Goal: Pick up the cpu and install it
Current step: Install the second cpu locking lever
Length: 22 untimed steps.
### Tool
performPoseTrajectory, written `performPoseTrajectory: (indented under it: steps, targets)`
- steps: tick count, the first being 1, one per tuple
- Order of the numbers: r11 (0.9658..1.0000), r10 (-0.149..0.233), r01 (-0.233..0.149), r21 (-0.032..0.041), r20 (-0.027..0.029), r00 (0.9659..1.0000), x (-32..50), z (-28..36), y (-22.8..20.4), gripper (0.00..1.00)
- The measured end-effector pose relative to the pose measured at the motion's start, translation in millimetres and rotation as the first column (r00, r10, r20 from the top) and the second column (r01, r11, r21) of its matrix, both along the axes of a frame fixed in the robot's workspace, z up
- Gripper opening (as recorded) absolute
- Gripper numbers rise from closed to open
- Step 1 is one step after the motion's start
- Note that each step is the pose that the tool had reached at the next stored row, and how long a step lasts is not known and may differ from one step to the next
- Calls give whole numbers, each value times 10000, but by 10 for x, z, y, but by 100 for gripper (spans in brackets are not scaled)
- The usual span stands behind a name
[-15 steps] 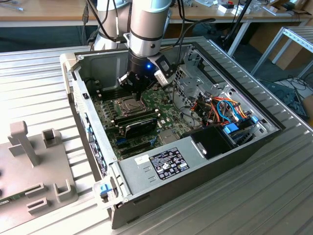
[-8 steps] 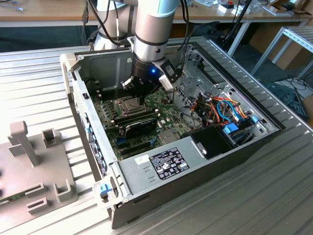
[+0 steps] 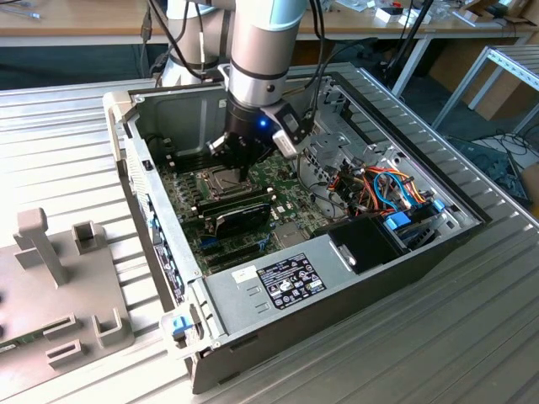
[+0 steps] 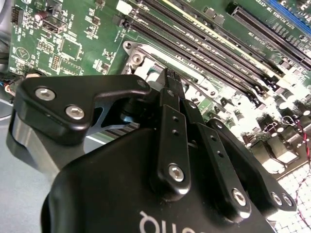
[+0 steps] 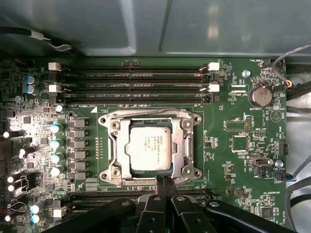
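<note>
Now the cpu (image 5: 150, 150) sits flat in the socket (image 5: 112, 125) on the green board (image 5: 233, 170), frame open round it, w/ RAM slots (image 5: 136, 82) just beyond. Gripper (image 5: 164, 180) hangs over the socket's near edge, fingers (image 5: 160, 182) pressed together, holding nothing, just beside the cpu. Exterior view: arm (image 3: 263, 50) reaches down into the open case (image 3: 472, 220), gripper (image 3: 242, 172) low over the board.
</note>
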State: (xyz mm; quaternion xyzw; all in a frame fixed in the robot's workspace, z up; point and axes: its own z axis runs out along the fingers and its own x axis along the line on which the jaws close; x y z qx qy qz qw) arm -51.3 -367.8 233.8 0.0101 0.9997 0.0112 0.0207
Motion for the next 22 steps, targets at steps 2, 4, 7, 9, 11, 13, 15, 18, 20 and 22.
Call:
performPoseTrajectory:
  steps: [2,4,7,9,11,13,15,18,20,22]
  targets:
    - [10000,1,-1,0,7,10000,-21,0,-3,11]
    - [10000,2,-2,0,18,10000,-49,0,-5,11]
    - [10000,2,-2,1,25,10000,-84,0,-10,11]
    - [10000,2,-2,1,27,10000,-102,-1,-14,11]
    - [10000,2,-2,0,28,10000,-121,0,-22,11]
    - [10000,1,-1,1,30,10000,-138,-1,-26,11]
    - [10000,2,-2,1,31,10000,-155,-1,-31,11]
    - [10000,2,-2,1,35,10000,-190,-2,-36,11]
    - [10000,2,-2,0,35,10000,-215,-4,-41,11]
    - [10000,2,-2,0,35,10000,-233,-6,-44,11]
